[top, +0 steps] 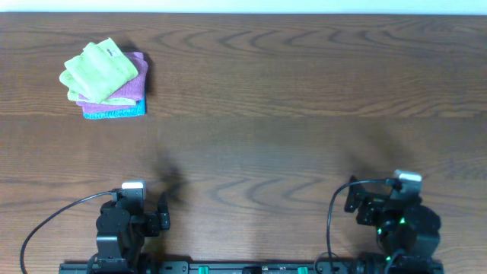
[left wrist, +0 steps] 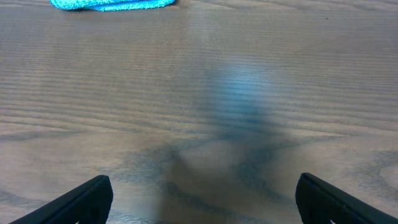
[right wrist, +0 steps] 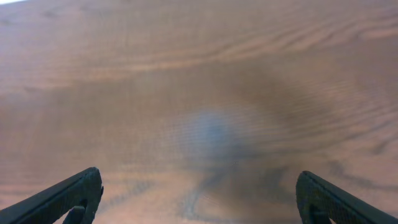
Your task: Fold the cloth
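Observation:
A stack of folded cloths sits at the far left of the table: a green cloth (top: pixel 100 70) on top, a purple cloth (top: pixel 132 90) under it and a blue cloth (top: pixel 116 112) at the bottom. The blue cloth's edge shows at the top of the left wrist view (left wrist: pixel 112 4). My left gripper (top: pixel 149 217) is open and empty near the front edge, its fingers wide apart in the left wrist view (left wrist: pixel 202 199). My right gripper (top: pixel 365 204) is open and empty at the front right, over bare wood in the right wrist view (right wrist: pixel 199 199).
The wooden table (top: pixel 289 114) runs the full width. A black rail (top: pixel 251 268) with the arm bases lies along the front edge. Cables loop beside each arm base.

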Tool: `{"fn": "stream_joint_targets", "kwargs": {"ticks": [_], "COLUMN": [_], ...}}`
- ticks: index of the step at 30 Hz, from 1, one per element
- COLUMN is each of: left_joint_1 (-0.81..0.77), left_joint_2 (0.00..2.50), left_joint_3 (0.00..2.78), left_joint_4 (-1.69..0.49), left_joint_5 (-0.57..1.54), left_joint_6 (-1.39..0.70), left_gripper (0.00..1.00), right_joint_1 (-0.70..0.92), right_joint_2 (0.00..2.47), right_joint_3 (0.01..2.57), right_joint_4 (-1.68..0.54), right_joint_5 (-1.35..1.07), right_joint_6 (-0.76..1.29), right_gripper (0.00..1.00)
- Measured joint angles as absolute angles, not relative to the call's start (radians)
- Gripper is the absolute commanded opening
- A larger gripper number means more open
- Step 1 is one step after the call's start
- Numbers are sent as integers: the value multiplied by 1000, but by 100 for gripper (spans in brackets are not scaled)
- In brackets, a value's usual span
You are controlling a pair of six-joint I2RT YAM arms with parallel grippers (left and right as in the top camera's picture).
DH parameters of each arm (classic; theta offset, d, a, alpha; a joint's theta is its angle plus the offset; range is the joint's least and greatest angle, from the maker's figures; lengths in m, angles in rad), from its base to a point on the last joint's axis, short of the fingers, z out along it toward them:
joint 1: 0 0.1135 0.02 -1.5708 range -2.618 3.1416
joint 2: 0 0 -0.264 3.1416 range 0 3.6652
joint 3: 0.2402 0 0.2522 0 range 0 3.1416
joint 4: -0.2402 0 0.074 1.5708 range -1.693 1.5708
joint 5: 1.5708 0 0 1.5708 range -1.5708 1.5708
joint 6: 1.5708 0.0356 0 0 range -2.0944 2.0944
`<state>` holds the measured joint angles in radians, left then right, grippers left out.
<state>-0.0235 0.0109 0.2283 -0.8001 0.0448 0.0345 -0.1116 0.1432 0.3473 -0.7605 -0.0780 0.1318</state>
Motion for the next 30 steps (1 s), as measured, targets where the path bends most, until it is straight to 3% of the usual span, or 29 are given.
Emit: {"fn": "stream_joint_targets", "kwargs": {"ticks": [14, 30], "left_joint_1": [-23, -23], "left_joint_2": [11, 11], "left_joint_3": [228, 228], "left_joint_4": [-800, -800], "left_joint_5": [45, 45], "left_joint_6": [35, 35], "left_gripper": [95, 95], "right_joint_1": [-76, -39], "right_joint_2": [47, 17], "right_joint_3": [230, 178], "right_joint_4": [-752, -746], "right_joint_5": [-95, -25], "right_joint_6": [-56, -54], "right_gripper": [99, 99]}}
